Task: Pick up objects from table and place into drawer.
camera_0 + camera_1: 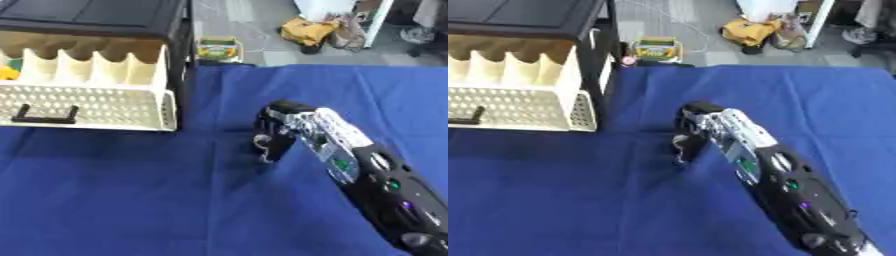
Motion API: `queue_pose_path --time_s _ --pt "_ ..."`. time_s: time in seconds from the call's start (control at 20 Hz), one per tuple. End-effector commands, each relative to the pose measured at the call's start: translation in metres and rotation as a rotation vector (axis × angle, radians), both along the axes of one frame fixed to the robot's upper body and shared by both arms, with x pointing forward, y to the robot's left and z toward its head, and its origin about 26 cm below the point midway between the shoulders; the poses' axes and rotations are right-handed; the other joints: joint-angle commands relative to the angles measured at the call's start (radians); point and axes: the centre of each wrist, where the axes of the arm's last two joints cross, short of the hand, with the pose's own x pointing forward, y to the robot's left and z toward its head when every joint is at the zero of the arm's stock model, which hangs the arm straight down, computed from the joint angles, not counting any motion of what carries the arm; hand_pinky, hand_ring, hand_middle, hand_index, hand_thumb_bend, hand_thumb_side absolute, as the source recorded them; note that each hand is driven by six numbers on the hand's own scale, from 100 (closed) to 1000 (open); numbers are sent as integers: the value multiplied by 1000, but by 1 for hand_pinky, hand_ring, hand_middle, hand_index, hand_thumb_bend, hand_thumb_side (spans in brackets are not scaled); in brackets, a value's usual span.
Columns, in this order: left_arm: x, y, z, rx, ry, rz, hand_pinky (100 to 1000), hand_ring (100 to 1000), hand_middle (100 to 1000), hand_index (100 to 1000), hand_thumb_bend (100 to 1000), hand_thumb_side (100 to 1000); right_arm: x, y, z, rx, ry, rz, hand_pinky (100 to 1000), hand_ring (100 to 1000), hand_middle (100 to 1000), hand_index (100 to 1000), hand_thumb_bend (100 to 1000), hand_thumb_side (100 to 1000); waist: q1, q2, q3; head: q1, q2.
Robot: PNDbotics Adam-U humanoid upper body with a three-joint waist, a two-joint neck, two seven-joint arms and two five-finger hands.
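Reaching in from the lower right, the robot's black-and-silver right hand rests fingers-down on the blue tablecloth, its fingers curled; whether they enclose anything cannot be told. The cream perforated plastic drawer stands pulled open from its black cabinet, a yellow item inside.

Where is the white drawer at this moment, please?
The white drawer stands pulled open at the left of both views, under the black cabinet, on the blue cloth. The right hand is to its right, apart from it.
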Motion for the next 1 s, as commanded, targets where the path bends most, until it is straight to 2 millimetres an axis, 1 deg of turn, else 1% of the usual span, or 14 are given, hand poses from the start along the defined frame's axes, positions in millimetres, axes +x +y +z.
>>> queue_pose_path --time_s 0.05,0.4,1.0 --pt "-4 1 6 12 -22 1 100 100 100 710 100 741 2 -6 9 -8 -29 -26 448 616 617 730 539 206 5 -19 -2 -2 -12" --pt "-4 1 5 15 -18 0 100 100 100 709 100 741 2 -4 11 1 -36 -32 443 614 623 730 526 201 5 -21 -5 -3 -13" --pt "-3 1 4 16 -12 -1 100 100 100 707 100 737 0 0 18 21 -53 -21 441 610 620 737 536 227 3 -23 -7 -3 -15"
